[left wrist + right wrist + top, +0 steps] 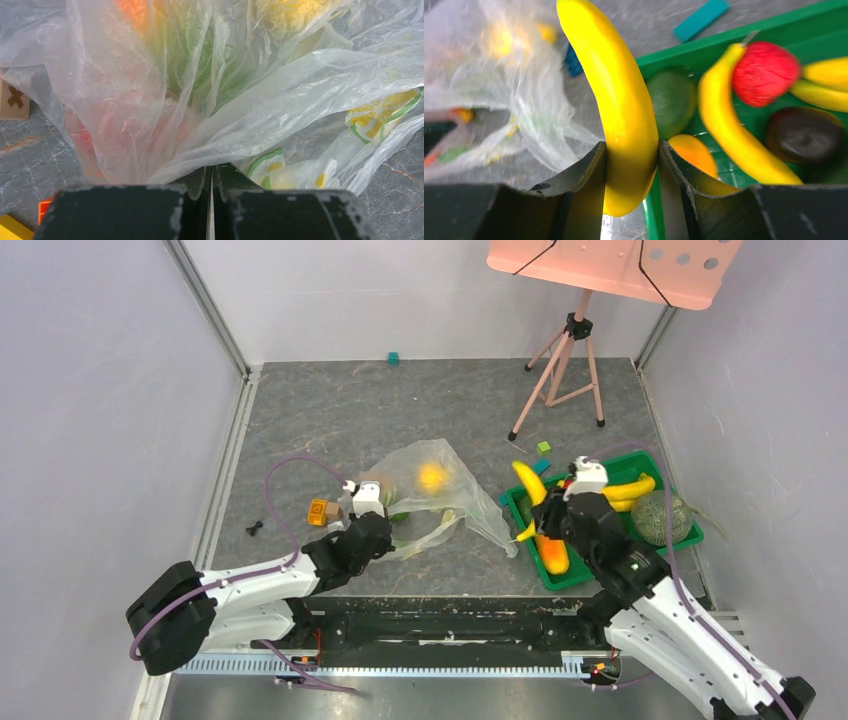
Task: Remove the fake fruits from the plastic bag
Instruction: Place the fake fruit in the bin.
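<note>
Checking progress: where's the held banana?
Top view, right of centre: banana clamped in the right tool over the left rim of the green tray, beside the plastic bag.

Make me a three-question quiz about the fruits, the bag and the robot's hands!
1. Where is the red fruit?
A) hanging in the air
B) in the green tray
C) under a cloth

2. What colour is the fruit in the right gripper?
A) yellow
B) blue
C) purple

3. What is the left gripper doing?
A) standing wide open
B) holding a spoon
C) pinching the plastic bag

Answers:
1 B, it lies inside the tray's walls.
2 A, a yellow banana sits clamped between its fingers.
3 C, its jaws are shut with the bag's film bunched between them.
</note>
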`<state>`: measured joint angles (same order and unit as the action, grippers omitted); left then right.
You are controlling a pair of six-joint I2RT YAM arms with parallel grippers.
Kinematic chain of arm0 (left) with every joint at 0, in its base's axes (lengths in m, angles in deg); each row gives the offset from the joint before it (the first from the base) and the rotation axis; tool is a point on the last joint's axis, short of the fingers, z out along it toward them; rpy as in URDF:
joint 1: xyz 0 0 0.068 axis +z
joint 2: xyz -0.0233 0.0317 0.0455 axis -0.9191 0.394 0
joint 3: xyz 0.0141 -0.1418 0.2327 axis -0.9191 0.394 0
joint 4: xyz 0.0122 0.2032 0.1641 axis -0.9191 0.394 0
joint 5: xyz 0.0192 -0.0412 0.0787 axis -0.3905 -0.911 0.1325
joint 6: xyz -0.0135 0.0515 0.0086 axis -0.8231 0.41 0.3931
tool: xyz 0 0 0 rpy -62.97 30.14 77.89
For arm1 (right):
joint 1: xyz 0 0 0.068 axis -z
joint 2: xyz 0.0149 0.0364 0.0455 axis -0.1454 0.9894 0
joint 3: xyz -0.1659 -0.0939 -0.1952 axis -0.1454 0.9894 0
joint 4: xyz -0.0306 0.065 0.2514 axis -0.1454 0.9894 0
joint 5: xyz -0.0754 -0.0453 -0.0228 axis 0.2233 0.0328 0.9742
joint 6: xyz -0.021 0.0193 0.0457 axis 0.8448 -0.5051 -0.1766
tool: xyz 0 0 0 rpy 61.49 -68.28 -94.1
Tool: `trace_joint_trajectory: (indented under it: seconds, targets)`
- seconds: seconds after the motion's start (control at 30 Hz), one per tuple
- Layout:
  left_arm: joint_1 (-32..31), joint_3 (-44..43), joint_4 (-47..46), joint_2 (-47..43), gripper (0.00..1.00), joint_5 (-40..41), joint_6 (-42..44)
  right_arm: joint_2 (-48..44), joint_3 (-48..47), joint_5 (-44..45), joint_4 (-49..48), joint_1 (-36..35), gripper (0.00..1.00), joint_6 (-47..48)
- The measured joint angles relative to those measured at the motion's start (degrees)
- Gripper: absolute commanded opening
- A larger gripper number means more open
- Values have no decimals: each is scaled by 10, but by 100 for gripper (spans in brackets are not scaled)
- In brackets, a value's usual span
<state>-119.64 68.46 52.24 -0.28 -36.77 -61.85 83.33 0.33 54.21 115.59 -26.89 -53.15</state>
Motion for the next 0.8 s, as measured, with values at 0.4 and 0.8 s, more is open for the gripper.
trace_joint_trajectory:
  seconds: [0.4,0.8]
  targets:
    - [0,0,0,2,2,0,0,-86,14,234,85,17,22,-124]
    - [0,0,1,0,2,-4,0,-133,84,320,113,19,26,-205]
